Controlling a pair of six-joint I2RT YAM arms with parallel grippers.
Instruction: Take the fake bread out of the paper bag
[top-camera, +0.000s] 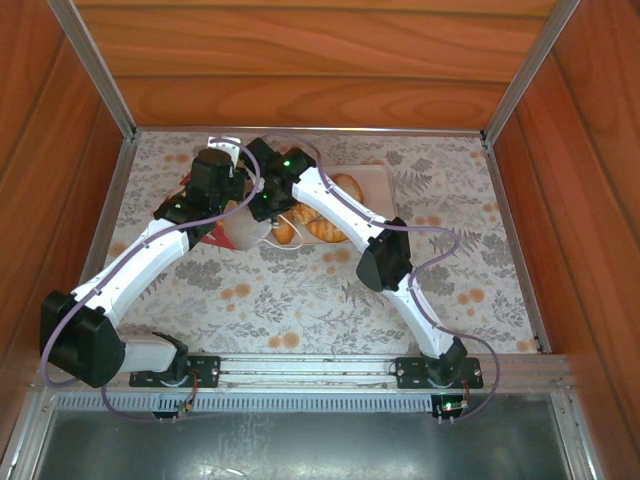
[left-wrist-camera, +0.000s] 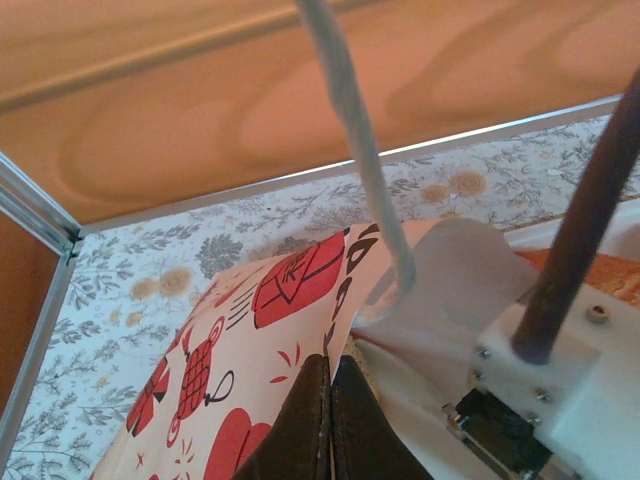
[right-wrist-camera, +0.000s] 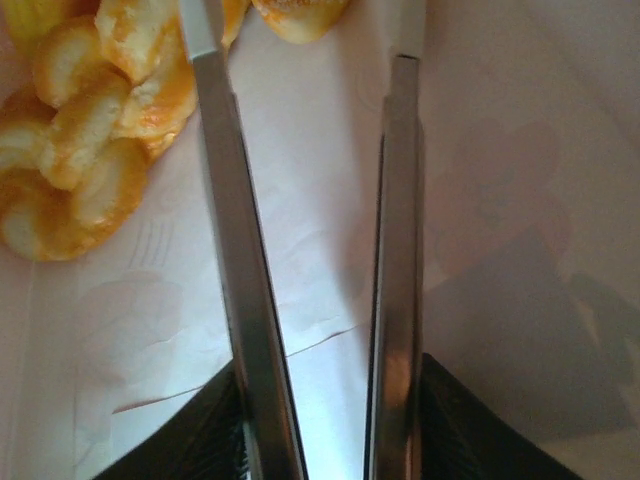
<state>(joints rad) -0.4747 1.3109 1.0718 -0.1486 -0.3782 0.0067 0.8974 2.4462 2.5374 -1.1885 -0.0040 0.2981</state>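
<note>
We note the paper bag (left-wrist-camera: 270, 330) — pale cream, printed with red motifs and black line-work; the fake bread (right-wrist-camera: 90, 150), glossy golden-yellow; the tabletop (top-camera: 300, 290) — cream with grey leaves and orange blossoms.

Warm soft light; wrist views blurred, shadowed.

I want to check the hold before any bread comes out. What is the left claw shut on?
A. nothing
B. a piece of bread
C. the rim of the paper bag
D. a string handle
C: in the left wrist view the left claw is closed on the rim of the paper bag, with the printed outside on one side of it and the white inside on the other. The string handle runs clear of it.
</note>
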